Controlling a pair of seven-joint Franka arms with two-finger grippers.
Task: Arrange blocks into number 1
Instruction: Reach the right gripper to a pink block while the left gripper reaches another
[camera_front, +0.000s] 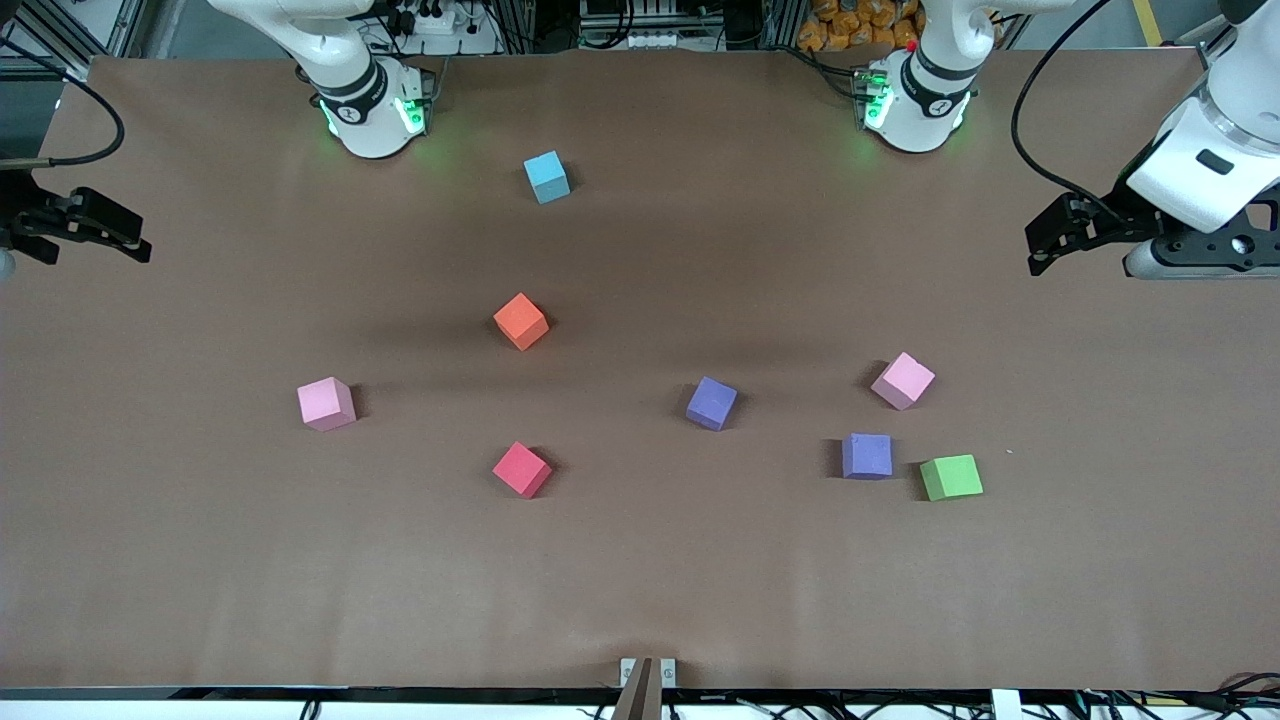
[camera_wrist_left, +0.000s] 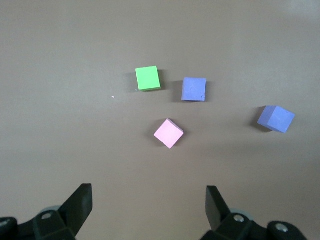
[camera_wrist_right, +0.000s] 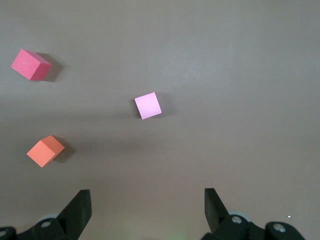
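Observation:
Eight blocks lie apart on the brown table. The orange block (camera_front: 521, 321) (camera_wrist_right: 45, 150) sits mid-table. One pink block (camera_front: 326, 404) (camera_wrist_right: 148, 105) lies toward the right arm's end. The other pink block (camera_front: 903, 381) (camera_wrist_left: 168, 133) lies toward the left arm's end. One purple block (camera_front: 712, 403) (camera_wrist_left: 276, 119) is near the middle, and a second purple block (camera_front: 867, 456) (camera_wrist_left: 194, 89) lies nearer the front camera than the pink one beside it. My left gripper (camera_front: 1033, 250) (camera_wrist_left: 149, 200) and right gripper (camera_front: 135, 238) (camera_wrist_right: 147, 202) hang open and empty over the table's two ends.
A light blue cube (camera_front: 547, 177) lies between the arm bases. A red cube (camera_front: 522, 469) (camera_wrist_right: 31, 64) sits nearer the front camera than the orange block. A green cube (camera_front: 951, 477) (camera_wrist_left: 148, 78) lies beside the second purple block.

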